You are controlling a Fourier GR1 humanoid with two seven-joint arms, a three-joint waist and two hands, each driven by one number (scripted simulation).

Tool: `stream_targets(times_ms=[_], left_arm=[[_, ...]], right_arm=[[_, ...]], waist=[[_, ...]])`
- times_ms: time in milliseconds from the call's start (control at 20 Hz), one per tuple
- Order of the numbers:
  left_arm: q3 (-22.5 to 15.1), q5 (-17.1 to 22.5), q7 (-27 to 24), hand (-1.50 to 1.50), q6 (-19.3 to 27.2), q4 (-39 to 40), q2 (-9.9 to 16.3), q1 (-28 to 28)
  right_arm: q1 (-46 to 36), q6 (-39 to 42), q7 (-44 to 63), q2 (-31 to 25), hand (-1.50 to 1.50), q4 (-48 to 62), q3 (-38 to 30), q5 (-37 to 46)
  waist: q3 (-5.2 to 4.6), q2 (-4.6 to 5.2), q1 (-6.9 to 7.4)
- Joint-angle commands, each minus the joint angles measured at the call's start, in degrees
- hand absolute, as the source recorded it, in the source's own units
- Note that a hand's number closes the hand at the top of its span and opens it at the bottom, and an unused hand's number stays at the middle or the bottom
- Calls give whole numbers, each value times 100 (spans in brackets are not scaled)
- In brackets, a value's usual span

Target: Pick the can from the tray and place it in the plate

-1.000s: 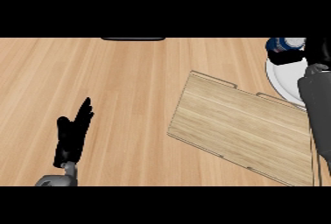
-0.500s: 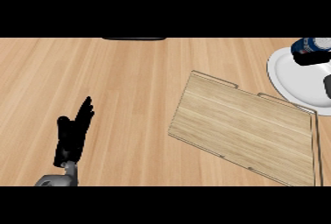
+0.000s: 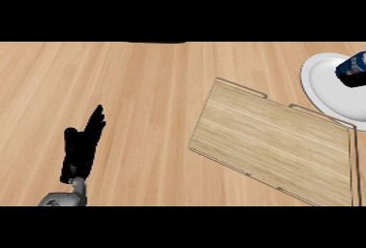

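can in right hand over white plate, both cut off by right edge, just beyond tray's far right corner | right hand mostly out of view | wooden tray bare, tilted, right corner cropped | left hand well left of tray, fingers straight, holding nothing | light wood counter | dark strip at far edge, unclear

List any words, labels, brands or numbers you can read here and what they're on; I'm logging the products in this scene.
None can be read.
The can, dark blue with a pale band, is held over the white plate; its markings are too blurred to make out.
The wooden tray, the counter and the left hand carry no text.
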Motion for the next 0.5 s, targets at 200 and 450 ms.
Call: stream_targets(times_ms=[200,450], left_arm=[[44,70,-179,0,-149,148,52,53],[103,124,-105,0,-247,64,143,23]], right_arm=[[65,1400,-324,-430,150,980,-109,-131],[71,1881,-790,-508,-150,1045,-115,-181]], waist=[[9,66,105],[10,34,76]])
